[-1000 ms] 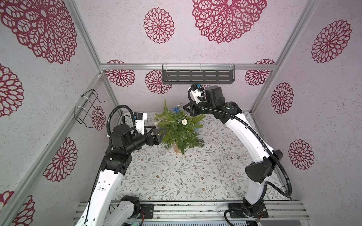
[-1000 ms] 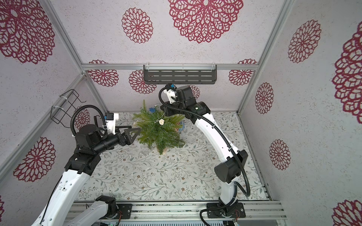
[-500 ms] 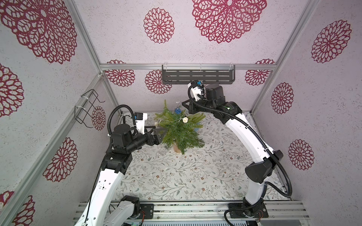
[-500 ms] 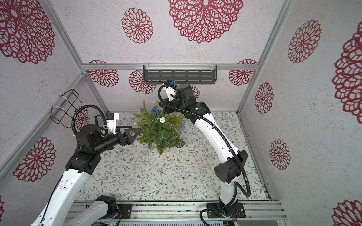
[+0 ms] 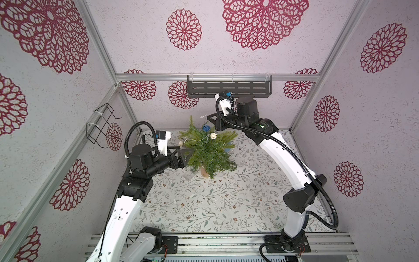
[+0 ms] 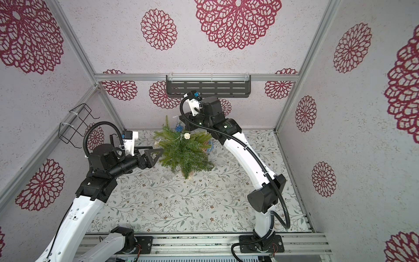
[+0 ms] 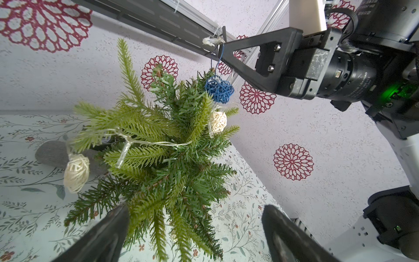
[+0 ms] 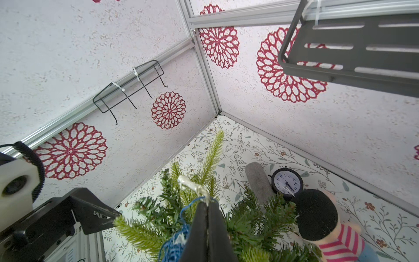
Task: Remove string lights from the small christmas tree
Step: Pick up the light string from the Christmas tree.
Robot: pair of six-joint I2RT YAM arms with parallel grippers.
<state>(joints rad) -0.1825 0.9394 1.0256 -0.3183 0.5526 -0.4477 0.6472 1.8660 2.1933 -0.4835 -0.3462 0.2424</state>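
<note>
White capital letters reading "DAMIAO" run along the black cylindrical motor housing [image 7: 360, 79] of the right arm in the left wrist view. A smaller white line printed beside them is too fine to read. In the right wrist view, a small round black alarm clock with a white dial [image 8: 287, 182] stands on the floral tabletop [image 8: 374, 204]. Dark hour numerals ring its dial, though the single digits are too small to make out. No other writing can be read.

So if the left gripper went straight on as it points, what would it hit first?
Probably the lower branches of the small christmas tree; the open left gripper points straight at them.
</note>
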